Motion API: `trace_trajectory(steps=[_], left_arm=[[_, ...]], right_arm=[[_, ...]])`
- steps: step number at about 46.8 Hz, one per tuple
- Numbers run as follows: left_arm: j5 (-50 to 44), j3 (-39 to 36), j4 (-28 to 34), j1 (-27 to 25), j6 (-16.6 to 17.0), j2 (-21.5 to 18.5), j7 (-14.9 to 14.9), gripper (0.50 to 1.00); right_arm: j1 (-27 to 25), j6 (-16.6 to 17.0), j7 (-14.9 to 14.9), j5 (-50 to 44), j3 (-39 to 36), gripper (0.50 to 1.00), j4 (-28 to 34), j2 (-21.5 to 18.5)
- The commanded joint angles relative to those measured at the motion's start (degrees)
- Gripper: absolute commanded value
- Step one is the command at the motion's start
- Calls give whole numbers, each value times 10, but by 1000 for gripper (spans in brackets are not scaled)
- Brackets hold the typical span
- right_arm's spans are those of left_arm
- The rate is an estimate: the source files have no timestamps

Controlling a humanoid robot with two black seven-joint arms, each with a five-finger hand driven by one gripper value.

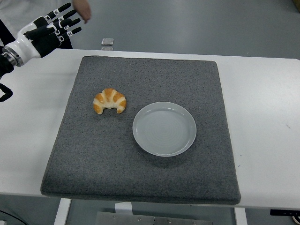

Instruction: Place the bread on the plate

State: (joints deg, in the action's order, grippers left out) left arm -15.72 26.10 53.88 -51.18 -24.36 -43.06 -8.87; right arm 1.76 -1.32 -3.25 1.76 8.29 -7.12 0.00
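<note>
A golden croissant [109, 101] lies on the grey felt mat [145, 178], left of centre. Just to its right sits an empty pale grey plate [164, 128], a small gap apart from the bread. My left hand [58, 24] hovers at the upper left, beyond the mat's far left corner and well away from the croissant, fingers spread and holding nothing. The right arm does not show.
The mat covers most of the white table [262, 117]. A person's hand [83, 10] shows at the top left, close to my left fingers. A small silvery object [107, 41] lies on the floor beyond the table's far edge.
</note>
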Motion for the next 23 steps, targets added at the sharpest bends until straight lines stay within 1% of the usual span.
trace_trajectory(steps=[1,4,12,23], left_arm=[[1,0,0,0,-10,0,0,1000],[4,-1,-1,0,-17,0,0,1000],[5,0,-2,1,-17,1,0,1000],[5,2,-5,0,-27,3,0,1000]], right_arm=[[0,0,0,0,0,930,0,0],[0,0,0,0,0,932,0,0],[0,0,0,0,0,930,0,0],[0,0,0,0,1,930,0,0]])
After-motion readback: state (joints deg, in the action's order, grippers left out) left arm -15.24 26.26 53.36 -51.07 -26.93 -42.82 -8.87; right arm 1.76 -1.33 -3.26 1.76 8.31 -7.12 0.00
